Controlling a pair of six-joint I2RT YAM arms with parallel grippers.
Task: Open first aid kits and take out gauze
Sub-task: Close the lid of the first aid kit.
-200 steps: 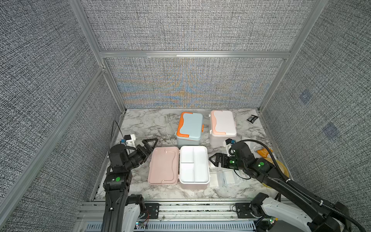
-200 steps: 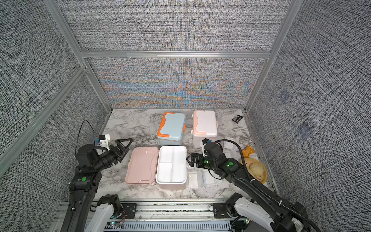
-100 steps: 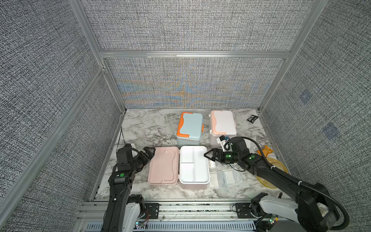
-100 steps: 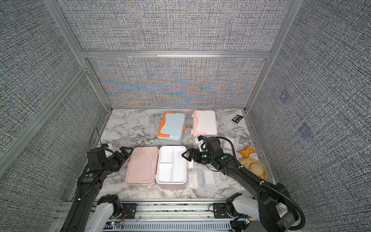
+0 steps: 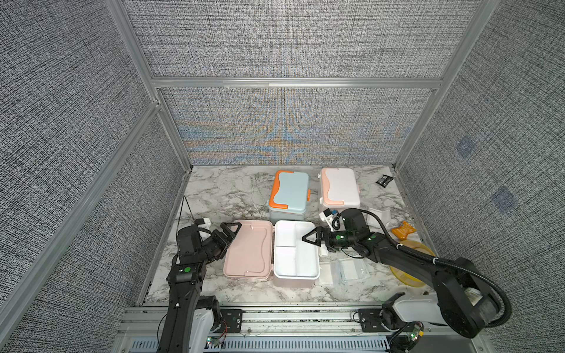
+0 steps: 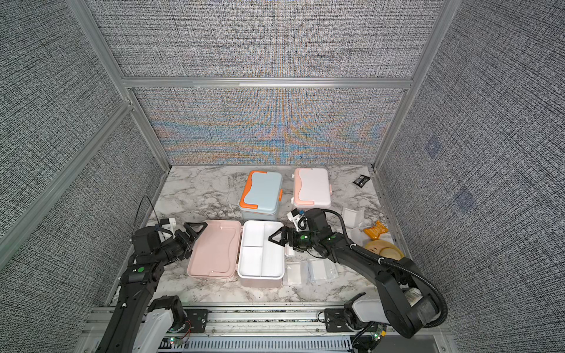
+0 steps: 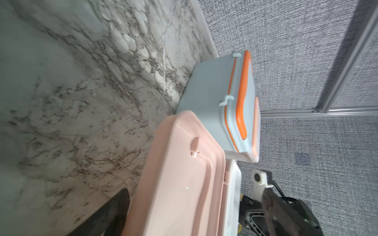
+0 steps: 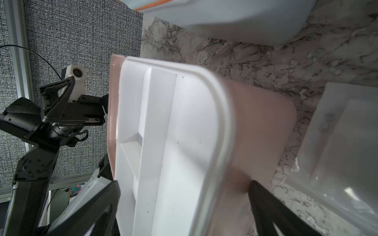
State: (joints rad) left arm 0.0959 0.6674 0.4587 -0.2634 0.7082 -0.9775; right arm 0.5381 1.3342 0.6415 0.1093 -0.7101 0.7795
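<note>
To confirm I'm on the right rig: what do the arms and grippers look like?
Both arms are black, with round green marks on the joints. The left gripper and right gripper have black triangular open-frame fingers and a white camera mount behind. A ribbed black hose runs along the right arm; a thin black cable loops by the left.

A robot test cell, probably in a lab. Grey woven panels [image 5: 290, 39] in aluminium framing [image 5: 293, 82] wall in a marble-patterned tabletop [image 5: 226, 189] on three sides. Across the bottom of the frame, a slotted metal rail [image 5: 293, 318] carries two black robot arms [image 5: 183, 275].
</note>
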